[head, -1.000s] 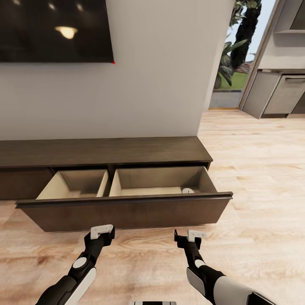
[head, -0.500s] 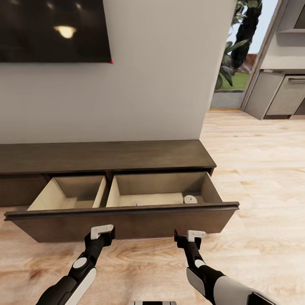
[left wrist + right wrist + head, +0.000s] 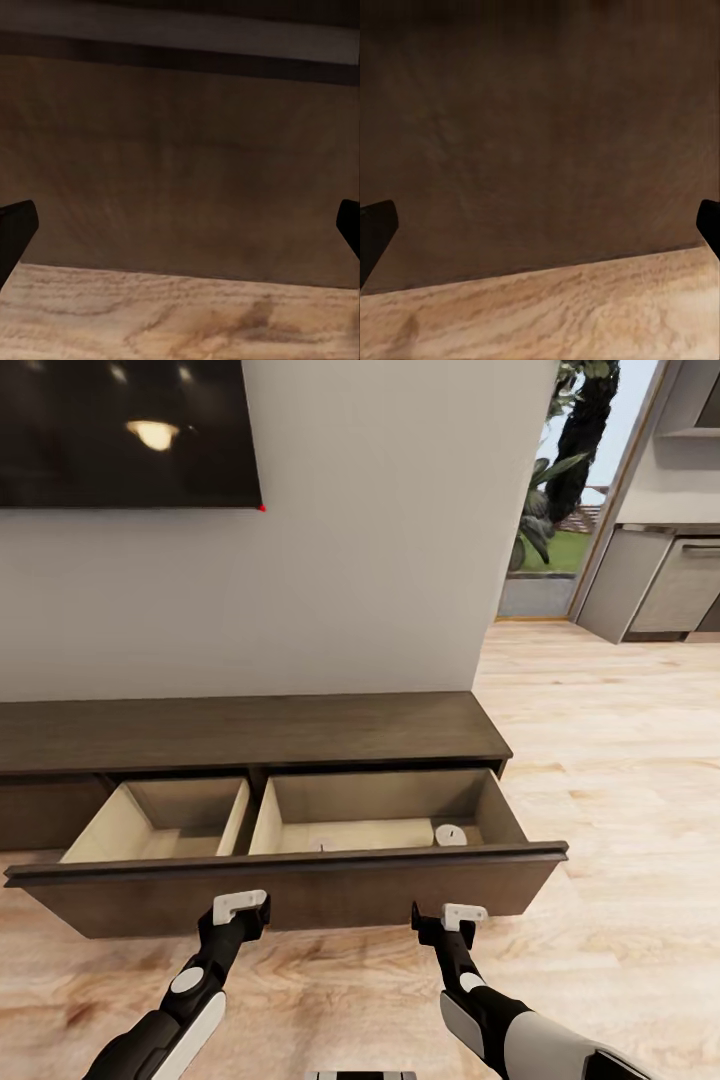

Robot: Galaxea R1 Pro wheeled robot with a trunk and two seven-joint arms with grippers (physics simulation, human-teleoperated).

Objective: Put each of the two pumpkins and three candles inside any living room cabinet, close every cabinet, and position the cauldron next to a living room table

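Note:
The cabinet (image 3: pixel 250 730) is a long, low, dark brown unit against the wall, with its wide drawer (image 3: pixel 290 888) pulled out. Inside, the pale wood is split into two compartments. One candle (image 3: pixel 451 835), a short off-white cylinder with a dark wick, stands near the back right of the right compartment. A small pale sliver (image 3: pixel 320 847) peeks over the drawer front further left. My left gripper (image 3: pixel 240 908) and right gripper (image 3: pixel 455 916) hover just short of the drawer front, both open and holding nothing. The pumpkins, cauldron and table are out of view.
A dark TV (image 3: pixel 120 430) hangs on the white wall above the unit. Light wood floor (image 3: pixel 620 780) stretches to the right toward grey kitchen cupboards (image 3: pixel 660 585) and a glass door (image 3: pixel 560 490) onto greenery. Both wrist views look at the drawer's dark front (image 3: pixel 180 165) over the floor.
The whole view has drawn a little closer to the cabinet, so more of the drawer's inside and the candle shows. Both grippers keep their pose.

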